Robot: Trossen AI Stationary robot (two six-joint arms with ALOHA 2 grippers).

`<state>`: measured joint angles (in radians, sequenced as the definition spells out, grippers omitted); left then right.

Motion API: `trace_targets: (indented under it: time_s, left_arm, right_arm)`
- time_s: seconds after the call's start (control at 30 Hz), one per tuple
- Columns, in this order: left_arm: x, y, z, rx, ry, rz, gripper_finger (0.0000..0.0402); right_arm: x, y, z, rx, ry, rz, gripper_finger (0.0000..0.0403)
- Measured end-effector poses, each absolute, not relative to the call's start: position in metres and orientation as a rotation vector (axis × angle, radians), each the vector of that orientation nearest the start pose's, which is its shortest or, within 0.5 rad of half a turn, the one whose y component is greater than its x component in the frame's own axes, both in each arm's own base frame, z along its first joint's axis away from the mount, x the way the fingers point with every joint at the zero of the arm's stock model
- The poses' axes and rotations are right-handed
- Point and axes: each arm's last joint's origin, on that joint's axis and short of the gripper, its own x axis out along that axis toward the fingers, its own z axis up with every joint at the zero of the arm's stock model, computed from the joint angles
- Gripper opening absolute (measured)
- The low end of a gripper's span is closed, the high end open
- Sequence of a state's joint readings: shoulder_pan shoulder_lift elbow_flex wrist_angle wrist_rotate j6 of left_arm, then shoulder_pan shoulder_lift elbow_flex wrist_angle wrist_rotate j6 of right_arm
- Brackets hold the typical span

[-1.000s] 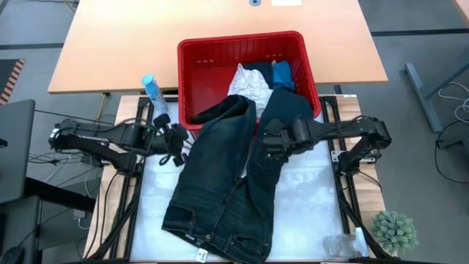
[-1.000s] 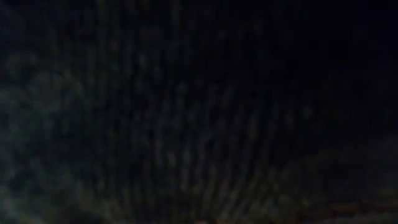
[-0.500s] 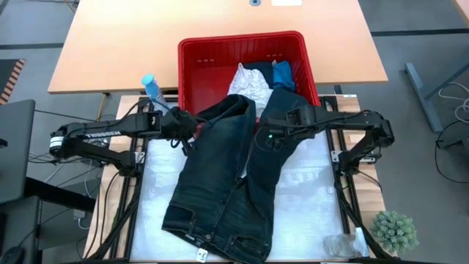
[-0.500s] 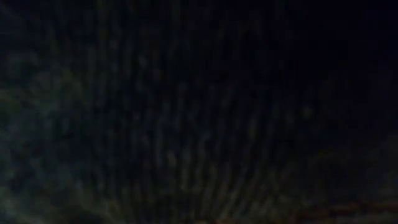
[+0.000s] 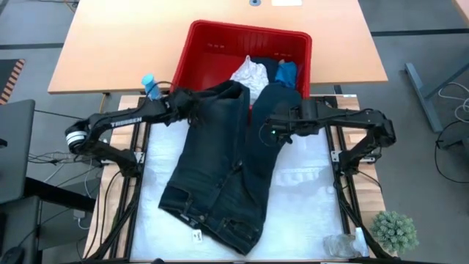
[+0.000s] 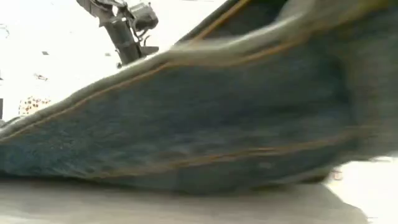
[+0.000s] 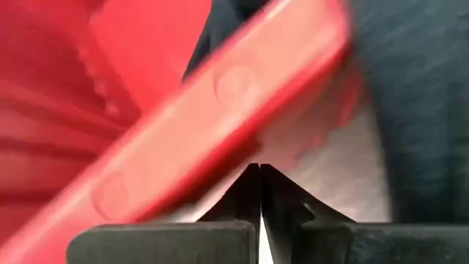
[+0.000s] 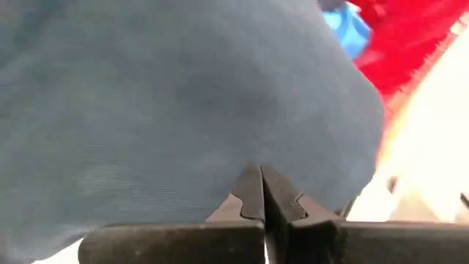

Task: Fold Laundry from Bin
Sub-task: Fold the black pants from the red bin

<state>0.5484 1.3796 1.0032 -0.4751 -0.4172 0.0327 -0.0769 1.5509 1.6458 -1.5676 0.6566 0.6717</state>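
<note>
A pair of dark jeans (image 5: 220,169) lies on the white table cover, waist toward the near edge, both legs draped up over the near rim of the red bin (image 5: 220,51). The jeans cross the middle of the low view (image 6: 199,124). A white crinkled cloth (image 5: 248,73) and a bright blue cloth (image 5: 287,72) lie in the bin. My left gripper (image 5: 186,111) is shut at the bin's near left corner, beside the jeans' left leg. My right gripper (image 5: 264,133) is shut against the jeans' right leg. My left gripper's shut fingertips (image 7: 258,176) meet the bin's near rim (image 7: 242,88) from the near side, slanting down, pointing toward the far edge. The bin stands on the table, skewed. My right gripper's shut fingertips (image 8: 261,180) press against the cloth of the jeans' right leg (image 8: 220,110), slanting toward the far edge. The cloth hides what lies behind it.
A blue bottle (image 5: 150,84) stands left of the bin. A wooden table (image 5: 110,44) lies beyond and under the bin's far part. A small green plant (image 5: 394,231) and clear plastic (image 5: 343,246) sit at the near right corner.
Both grippers have gone toward the far edge, the left one also to the right up to the bin. The bin has slid toward the far edge and turned slightly. The jeans have slid with it, and their waist end has drawn back from the low camera.
</note>
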Motion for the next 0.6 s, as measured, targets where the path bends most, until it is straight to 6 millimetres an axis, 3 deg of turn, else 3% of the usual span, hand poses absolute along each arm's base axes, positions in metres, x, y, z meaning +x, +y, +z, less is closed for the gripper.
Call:
trace_targets:
  time_s: [0.2, 0.33, 0.4, 0.53, 0.6]
  left_arm:
    - [0.219, 0.164, 0.258, -0.098, 0.941, 0.944, 0.0]
    - [0.204, 0.156, 0.283, -0.109, 0.856, 0.97, 0.0]
    - [0.196, 0.149, 0.301, -0.195, 0.758, 0.992, 0.0]
    - [0.185, 0.124, 0.33, -0.407, 0.521, 0.786, 0.0]
    - [0.186, 0.111, 0.329, -0.441, 0.513, 0.655, 0.0]
  right_arm:
    - [0.251, -0.062, 0.354, 0.229, 1.124, -1.169, 0.0013]
    - [0.249, -0.073, 0.354, 0.247, 1.125, -1.197, 0.0013]
    - [0.248, -0.072, 0.355, 0.232, 1.133, -1.176, 0.0013]
    - [0.254, -0.063, 0.367, 0.209, 1.07, -1.059, 0.0016]
    - [0.257, -0.058, 0.374, 0.2, 1.012, -0.992, 0.0019]
